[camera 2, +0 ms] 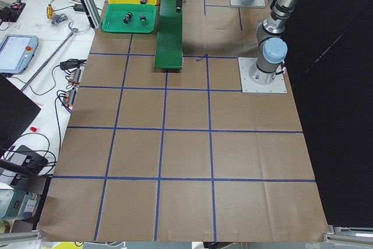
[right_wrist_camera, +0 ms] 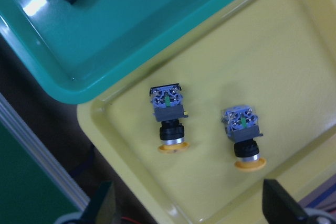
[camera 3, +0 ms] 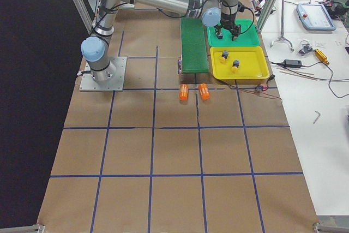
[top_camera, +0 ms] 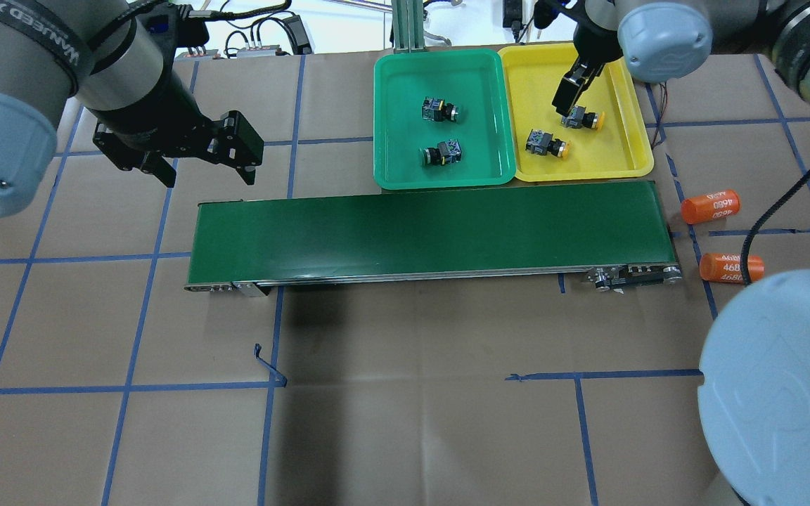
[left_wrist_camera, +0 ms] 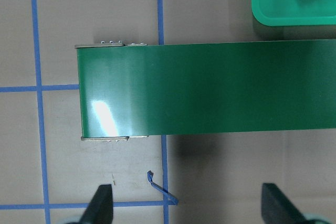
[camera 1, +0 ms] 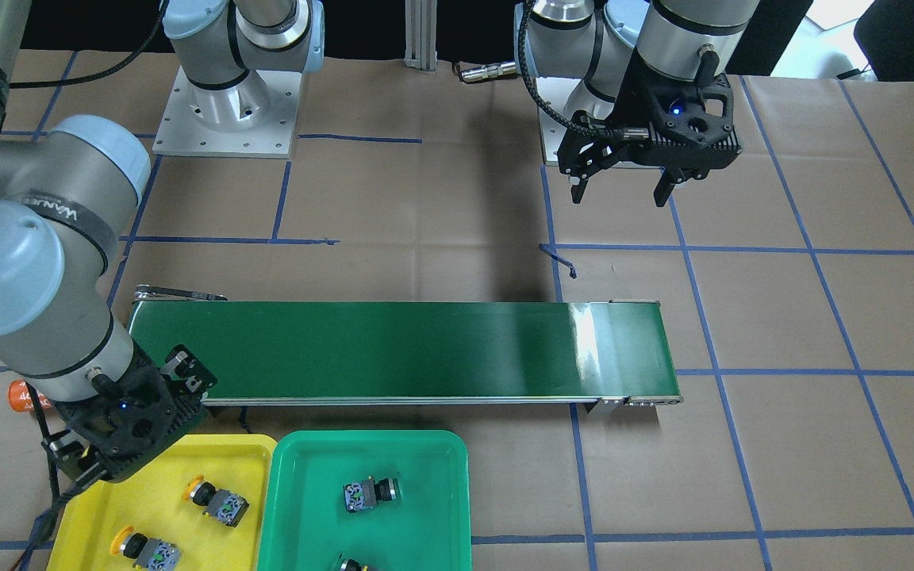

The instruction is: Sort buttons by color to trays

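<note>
Two yellow-capped buttons (top_camera: 583, 119) (top_camera: 547, 143) lie on their sides in the yellow tray (top_camera: 623, 151). Two green-capped buttons (top_camera: 440, 110) (top_camera: 441, 152) lie in the green tray (top_camera: 398, 105) beside it. My right gripper (top_camera: 565, 105) hangs open and empty above the yellow tray; its wrist view shows both yellow buttons (right_wrist_camera: 169, 116) (right_wrist_camera: 242, 132) below the spread fingers (right_wrist_camera: 102, 208). My left gripper (top_camera: 208, 176) is open and empty above the table, by the conveyor's far end from the trays.
A long dark green conveyor belt (top_camera: 426, 235) runs across the table in front of the trays. Two orange cylinders printed "4680" (top_camera: 709, 207) (top_camera: 730, 268) lie off its right end. Blue tape lines grid the brown table.
</note>
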